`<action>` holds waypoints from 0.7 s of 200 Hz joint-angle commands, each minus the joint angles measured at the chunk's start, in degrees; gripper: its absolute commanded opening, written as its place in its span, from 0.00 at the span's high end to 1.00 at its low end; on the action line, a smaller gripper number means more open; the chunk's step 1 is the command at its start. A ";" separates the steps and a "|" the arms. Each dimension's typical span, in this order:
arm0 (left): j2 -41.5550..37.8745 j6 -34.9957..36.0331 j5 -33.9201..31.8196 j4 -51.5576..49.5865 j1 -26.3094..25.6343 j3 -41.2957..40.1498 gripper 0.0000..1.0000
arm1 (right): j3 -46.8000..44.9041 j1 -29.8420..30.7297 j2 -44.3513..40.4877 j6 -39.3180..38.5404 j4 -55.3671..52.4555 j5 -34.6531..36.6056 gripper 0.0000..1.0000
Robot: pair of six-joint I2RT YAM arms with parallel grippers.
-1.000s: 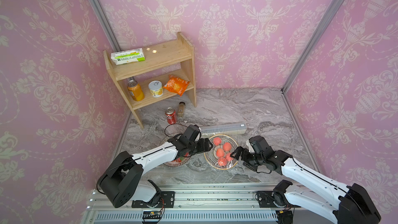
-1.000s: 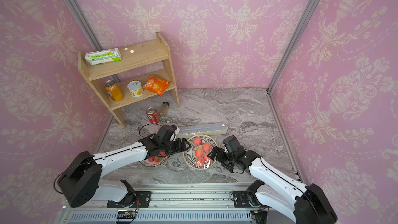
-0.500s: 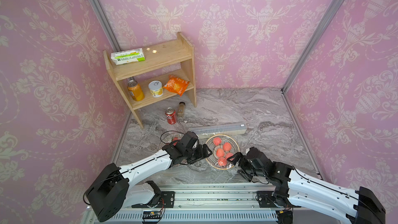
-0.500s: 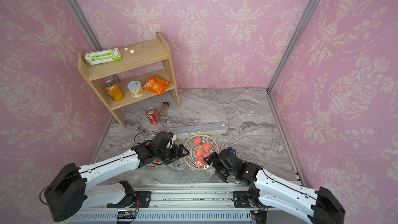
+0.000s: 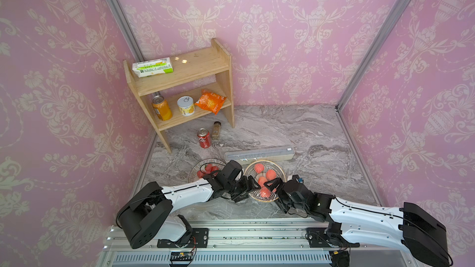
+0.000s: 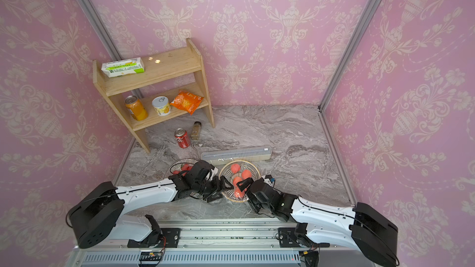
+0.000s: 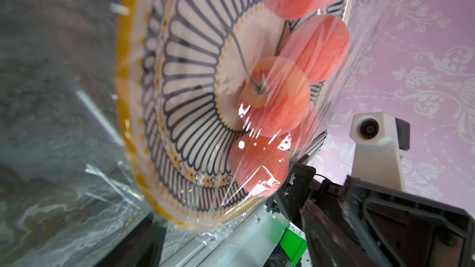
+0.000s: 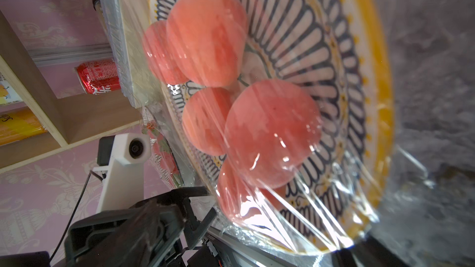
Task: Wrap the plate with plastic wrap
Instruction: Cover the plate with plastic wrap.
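The plate (image 5: 282, 175), sealed under plastic wrap (image 8: 295, 201), sits between the left hand (image 5: 253, 187) and right hand (image 5: 273, 188). Both hands gape wide at its rim, gripping nothing.

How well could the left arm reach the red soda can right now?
Probably yes. The open left gripper would only have to pass over the low second plate; the red can stands unblocked beyond it.

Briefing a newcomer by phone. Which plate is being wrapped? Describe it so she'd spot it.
From the wooden shelf, come forward to the long pale dispenser box. The plate lies just in front. Unlike the dark-rimmed plate alongside, it has a yellow rim and film over peachy fruit.
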 commanded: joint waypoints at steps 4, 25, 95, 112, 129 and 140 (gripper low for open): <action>2.61 -2.58 2.93 6.04 -0.16 -0.83 0.18 | -1.85 0.21 0.12 2.21 3.71 5.65 0.00; 4.28 -2.92 3.10 7.72 0.48 -0.74 0.21 | -2.63 -0.18 0.59 2.12 4.08 6.53 0.00; 9.78 -5.63 1.08 17.52 5.29 -3.13 0.26 | -5.86 -6.31 -3.18 -0.96 0.79 5.89 0.00; 9.76 -5.65 0.72 18.08 6.30 -3.62 0.27 | -5.32 -7.26 -6.71 -1.44 -5.76 5.70 0.00; 6.78 -5.18 -1.25 14.77 6.54 -4.43 0.26 | -4.42 -7.40 -11.44 -1.55 -14.40 5.87 0.00; 3.44 -3.93 -3.10 9.90 6.46 -4.52 0.26 | -4.30 -7.40 -14.90 -1.81 -18.90 6.04 0.00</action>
